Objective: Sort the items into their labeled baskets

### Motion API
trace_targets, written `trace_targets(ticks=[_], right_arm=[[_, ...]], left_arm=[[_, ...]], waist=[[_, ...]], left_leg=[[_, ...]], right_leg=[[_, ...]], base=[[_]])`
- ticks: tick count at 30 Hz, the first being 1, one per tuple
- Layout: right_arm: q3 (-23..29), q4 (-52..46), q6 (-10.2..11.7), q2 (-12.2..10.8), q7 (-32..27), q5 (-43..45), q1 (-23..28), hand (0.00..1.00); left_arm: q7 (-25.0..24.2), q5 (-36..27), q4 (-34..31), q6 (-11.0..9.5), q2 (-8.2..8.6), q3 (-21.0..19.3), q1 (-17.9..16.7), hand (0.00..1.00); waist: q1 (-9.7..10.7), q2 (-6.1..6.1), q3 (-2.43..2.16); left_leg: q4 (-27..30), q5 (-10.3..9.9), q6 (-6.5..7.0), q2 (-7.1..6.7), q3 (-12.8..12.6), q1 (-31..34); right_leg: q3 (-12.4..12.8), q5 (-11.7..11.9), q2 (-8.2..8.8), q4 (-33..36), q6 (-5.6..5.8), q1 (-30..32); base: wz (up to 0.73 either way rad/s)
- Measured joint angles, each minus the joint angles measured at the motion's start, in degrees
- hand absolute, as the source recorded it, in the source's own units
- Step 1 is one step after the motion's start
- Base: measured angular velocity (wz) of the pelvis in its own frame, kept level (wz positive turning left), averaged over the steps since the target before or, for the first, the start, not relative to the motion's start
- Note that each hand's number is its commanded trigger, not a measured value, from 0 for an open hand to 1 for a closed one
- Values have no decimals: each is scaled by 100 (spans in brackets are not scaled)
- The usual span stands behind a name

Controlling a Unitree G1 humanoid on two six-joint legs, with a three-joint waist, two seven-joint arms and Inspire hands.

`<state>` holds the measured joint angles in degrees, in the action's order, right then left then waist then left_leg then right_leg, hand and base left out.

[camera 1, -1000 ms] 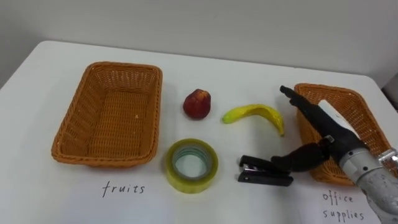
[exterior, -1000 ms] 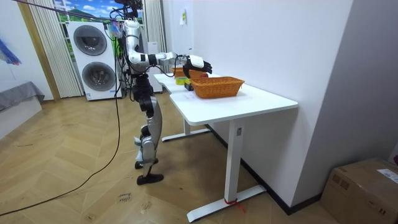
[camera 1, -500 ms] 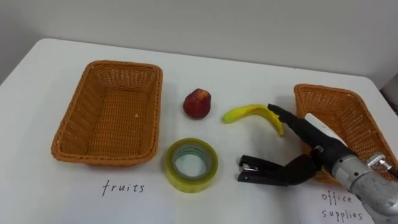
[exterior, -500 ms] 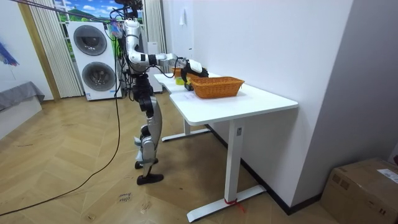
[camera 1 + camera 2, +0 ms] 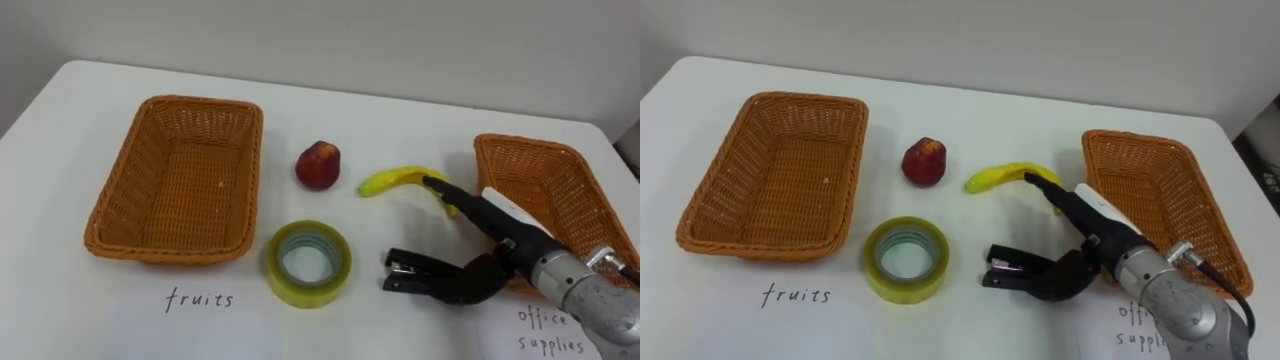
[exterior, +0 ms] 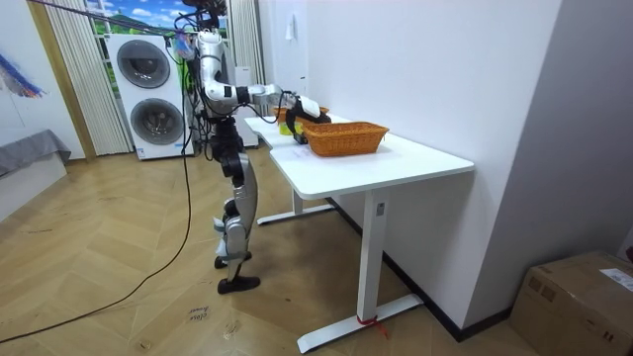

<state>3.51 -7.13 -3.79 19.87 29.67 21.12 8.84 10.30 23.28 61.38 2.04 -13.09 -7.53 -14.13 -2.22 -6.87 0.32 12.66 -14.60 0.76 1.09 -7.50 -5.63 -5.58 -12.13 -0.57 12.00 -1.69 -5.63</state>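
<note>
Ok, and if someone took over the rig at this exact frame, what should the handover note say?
Right hand: open, fingers straight, low over the table, thumb at the right end of the stapler; not yet closed on it.
Things: stapler and tape roll lie near the front edge; red fruit and banana lie behind them, all between the two baskets.
Done: nothing sorted; the fruit basket and the office basket hold nothing.
Left: stapler and tape roll go to the office basket on the right, red fruit and banana to the fruit basket on the left.
</note>
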Motion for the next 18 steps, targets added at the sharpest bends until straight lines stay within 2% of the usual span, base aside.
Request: trace_targets(ticks=[7, 18], right_arm=[[-4, -30, 0, 0, 73, 56, -1, 0], [-68, -63, -3, 0, 182, 168, -2, 0]], left_arm=[[3, 1, 0, -3, -10, 95, 32, 0], [39, -1, 0, 0, -23, 225, 60, 0]], waist=[[-5, 9, 6], [-122, 11, 7]], left_leg=[[-6, 0, 0, 3, -2, 10], [-6, 0, 0, 4, -1, 12]], right_leg=[[0, 0, -2, 0, 0, 14], [-4, 1, -3, -2, 0, 14]], base=[[0], [0]])
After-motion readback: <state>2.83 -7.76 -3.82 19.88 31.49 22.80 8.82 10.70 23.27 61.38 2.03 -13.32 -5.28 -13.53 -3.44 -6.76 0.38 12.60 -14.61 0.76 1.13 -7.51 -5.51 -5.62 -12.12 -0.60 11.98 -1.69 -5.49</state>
